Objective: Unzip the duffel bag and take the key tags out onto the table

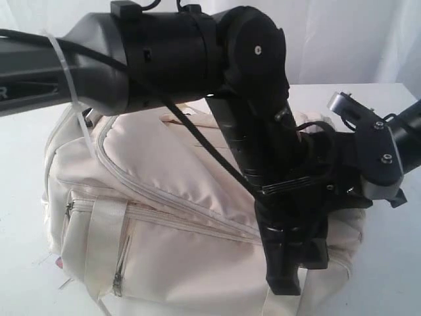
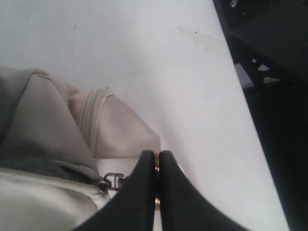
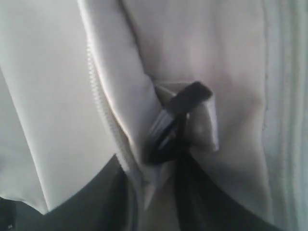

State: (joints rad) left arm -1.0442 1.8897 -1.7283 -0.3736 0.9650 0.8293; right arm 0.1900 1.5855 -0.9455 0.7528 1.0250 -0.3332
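the white table (image 1: 395, 263) carries only the cream duffel bag (image 1: 171, 250).

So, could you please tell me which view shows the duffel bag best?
The exterior view: most of the duffel bag shows, with its zippers, though the arms cover part. The left wrist view catches only one end; the right wrist view, a close-up of fabric.

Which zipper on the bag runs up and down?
The short zipper low on the bag's front. The others are longer and run sideways along the bag.
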